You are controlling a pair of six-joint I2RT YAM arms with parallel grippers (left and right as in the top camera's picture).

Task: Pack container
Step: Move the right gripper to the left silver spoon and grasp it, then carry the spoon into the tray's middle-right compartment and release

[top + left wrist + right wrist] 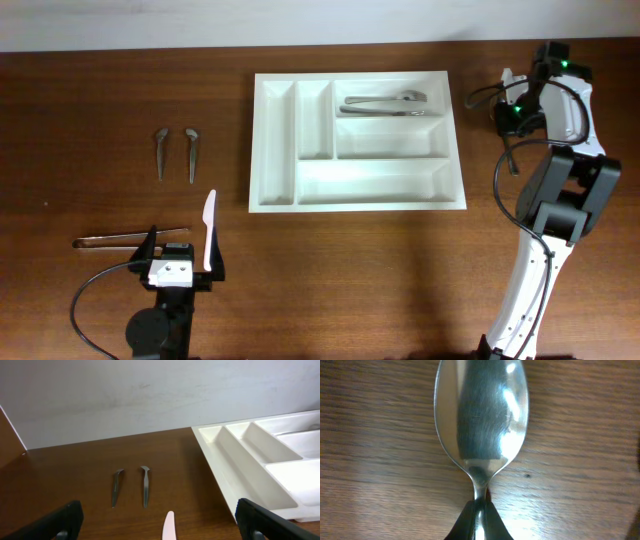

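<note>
spoon [482,420] tip cut off at the top edge, handle hidden inside the right end effector [479,522]

No legible text, labels or markings.

Overhead top-down; L wrist low, shares tray [370,183]; R wrist near spoon [481,420]

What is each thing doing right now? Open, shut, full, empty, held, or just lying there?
Container: flat on the table, cutlery in one long compartment, others empty.
Spoon: held by its neck on the table.
Right end effector: shut on the spoon.
Left end effector: open, empty.
White knife: lying on the table.
Tongs: lying on the table.
Two small metal pieces: lying side by side.
</note>
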